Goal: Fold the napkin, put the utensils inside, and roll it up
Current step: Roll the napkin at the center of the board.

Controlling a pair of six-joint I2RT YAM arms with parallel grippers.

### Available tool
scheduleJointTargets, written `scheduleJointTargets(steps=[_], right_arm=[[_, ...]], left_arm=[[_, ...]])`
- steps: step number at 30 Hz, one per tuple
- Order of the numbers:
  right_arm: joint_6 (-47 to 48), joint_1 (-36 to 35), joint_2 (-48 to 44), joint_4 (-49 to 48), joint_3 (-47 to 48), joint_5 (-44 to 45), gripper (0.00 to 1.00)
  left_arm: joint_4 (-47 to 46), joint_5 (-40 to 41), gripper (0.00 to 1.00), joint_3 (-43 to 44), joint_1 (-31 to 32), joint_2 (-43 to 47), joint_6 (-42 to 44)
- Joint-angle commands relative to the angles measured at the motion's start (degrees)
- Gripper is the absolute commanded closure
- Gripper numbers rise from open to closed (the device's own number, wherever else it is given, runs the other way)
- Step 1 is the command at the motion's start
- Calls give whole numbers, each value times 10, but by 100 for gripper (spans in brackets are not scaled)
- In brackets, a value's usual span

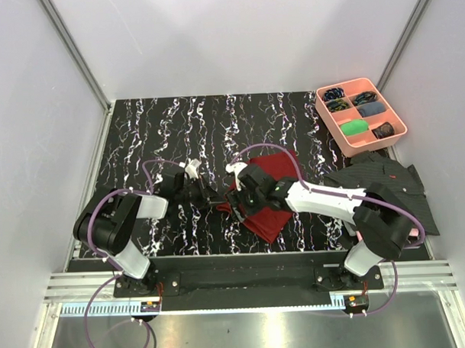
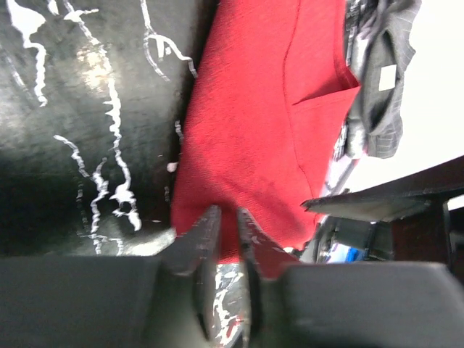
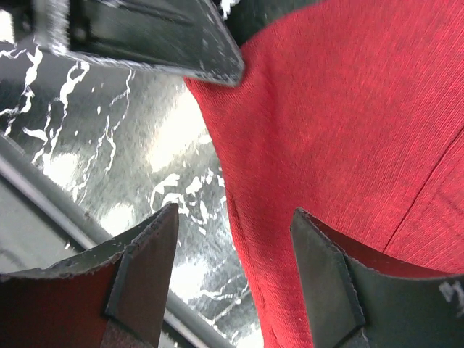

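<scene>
Desk (image 1: pixel 139 139): black marbled, white walls around.
Napkin (image 1: pixel 278 166): maroon, centre-right, right arm over it.
Left gripper (image 2: pixel 226 235): narrow — nipping the cloth's edge.
Right gripper (image 3: pixel 232 275): wide, straddling the border, holding nothing.
Risk: shallow pinch may slip mid-fold — cloth drops and bunches.

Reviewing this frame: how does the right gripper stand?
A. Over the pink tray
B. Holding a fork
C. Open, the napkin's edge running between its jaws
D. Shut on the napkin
C: in the right wrist view the right gripper has its jaws spread wide, one over the table and the other over the napkin, with nothing gripped.
</scene>
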State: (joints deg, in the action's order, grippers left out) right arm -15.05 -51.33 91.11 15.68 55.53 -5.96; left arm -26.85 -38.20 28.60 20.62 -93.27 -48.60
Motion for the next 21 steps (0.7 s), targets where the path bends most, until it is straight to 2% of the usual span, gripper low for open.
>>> scheduleJointTargets(steps=[1, 4, 9, 12, 14, 17, 21], right_arm=[[20, -42, 14, -16, 34, 108, 28], [27, -67, 25, -18, 33, 157, 29], [39, -100, 49, -21, 29, 200, 29], [33, -102, 46, -24, 27, 202, 29], [30, -102, 41, -27, 27, 203, 29], [30, -102, 37, -29, 25, 205, 29], [31, -102, 34, -30, 20, 205, 28]], left_arm=[[-48, -27, 93, 6, 2, 5, -29], [-41, -27, 99, 12, 2, 10, -32], [-14, -22, 100, 18, 1, 14, -23], [25, -4, 87, 18, 1, 28, -1], [70, 14, 74, 25, 1, 40, 26], [130, 48, 63, 36, 1, 64, 61], [185, 73, 53, 43, 1, 77, 91]])
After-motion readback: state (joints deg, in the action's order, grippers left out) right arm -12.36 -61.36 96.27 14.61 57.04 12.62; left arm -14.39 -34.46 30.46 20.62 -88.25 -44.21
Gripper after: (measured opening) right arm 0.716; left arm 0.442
